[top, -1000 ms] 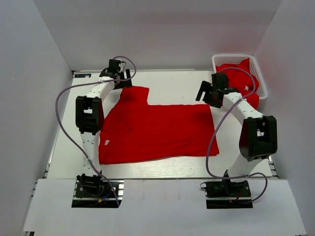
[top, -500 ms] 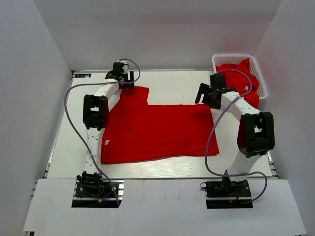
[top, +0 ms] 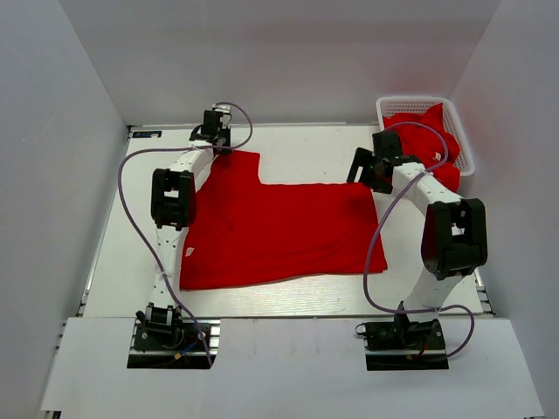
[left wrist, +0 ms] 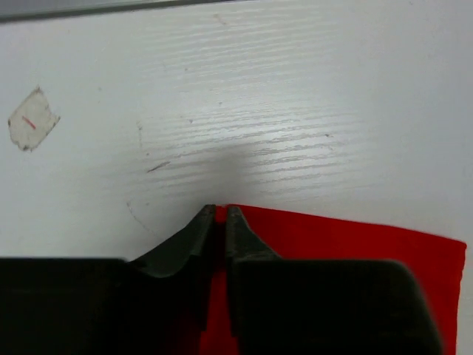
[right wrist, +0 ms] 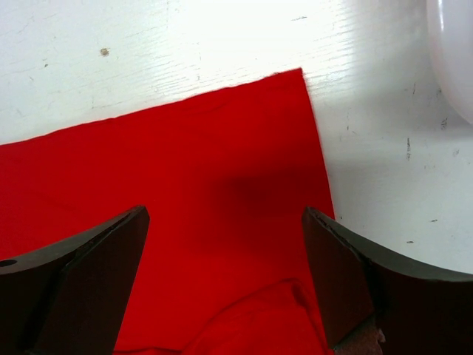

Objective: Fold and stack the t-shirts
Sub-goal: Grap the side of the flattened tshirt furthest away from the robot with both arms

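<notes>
One red t-shirt (top: 279, 227) lies spread flat on the white table, its small white label (top: 189, 253) near the left edge. My left gripper (top: 218, 141) is at the far left sleeve corner. In the left wrist view it (left wrist: 220, 212) is shut, with the edge of the red t-shirt (left wrist: 332, 244) pinched between its fingertips. My right gripper (top: 367, 171) hovers over the shirt's far right corner. In the right wrist view it (right wrist: 225, 216) stands wide open above the cloth (right wrist: 185, 163), nothing between its fingers. More red t-shirts (top: 417, 124) are bunched in the basket.
The white lattice basket (top: 415, 101) stands at the far right corner of the table, close behind the right arm; its rim (right wrist: 454, 52) shows in the right wrist view. A scrap of tape (left wrist: 31, 118) sticks to the table (top: 314, 148) ahead of the left gripper. White walls enclose the table.
My left gripper slid a little right along the sleeve's far edge and closed on the cloth. The right gripper shifted slightly and stays open.
</notes>
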`<action>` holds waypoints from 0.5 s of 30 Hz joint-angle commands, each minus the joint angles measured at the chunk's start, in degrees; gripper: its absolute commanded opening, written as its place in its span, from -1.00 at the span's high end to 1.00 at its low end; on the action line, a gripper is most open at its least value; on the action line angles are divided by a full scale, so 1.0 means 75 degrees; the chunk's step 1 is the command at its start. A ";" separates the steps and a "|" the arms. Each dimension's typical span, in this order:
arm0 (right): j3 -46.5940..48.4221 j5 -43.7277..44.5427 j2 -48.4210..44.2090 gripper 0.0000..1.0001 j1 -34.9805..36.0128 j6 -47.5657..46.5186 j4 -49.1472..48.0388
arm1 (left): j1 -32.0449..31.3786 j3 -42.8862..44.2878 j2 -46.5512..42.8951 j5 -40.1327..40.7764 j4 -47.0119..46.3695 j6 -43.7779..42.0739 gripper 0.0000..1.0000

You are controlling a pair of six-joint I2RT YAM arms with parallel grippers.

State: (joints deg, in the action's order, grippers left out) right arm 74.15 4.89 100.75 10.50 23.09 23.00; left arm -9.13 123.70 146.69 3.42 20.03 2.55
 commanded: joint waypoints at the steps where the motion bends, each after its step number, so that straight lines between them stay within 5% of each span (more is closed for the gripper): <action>1: 0.0050 0.0262 0.0020 -0.80 -0.0029 0.0026 -0.0067 | -0.0025 0.0054 0.0222 0.0117 0.0470 -0.0199 0.64; 3: 0.0062 0.0321 0.0055 -0.80 -0.0029 0.0038 -0.0067 | -0.0025 0.0054 0.0222 0.0223 0.0400 -0.0199 1.00; 15: 0.1011 0.1293 0.0910 -0.77 0.0029 0.0764 0.0051 | -0.0025 -0.0521 -0.0445 0.0224 -0.0256 0.0011 1.00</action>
State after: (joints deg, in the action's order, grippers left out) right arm 78.56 10.98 106.69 10.55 26.24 23.86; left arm -9.61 121.56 146.26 4.05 16.19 2.02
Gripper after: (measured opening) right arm 0.890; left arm 0.033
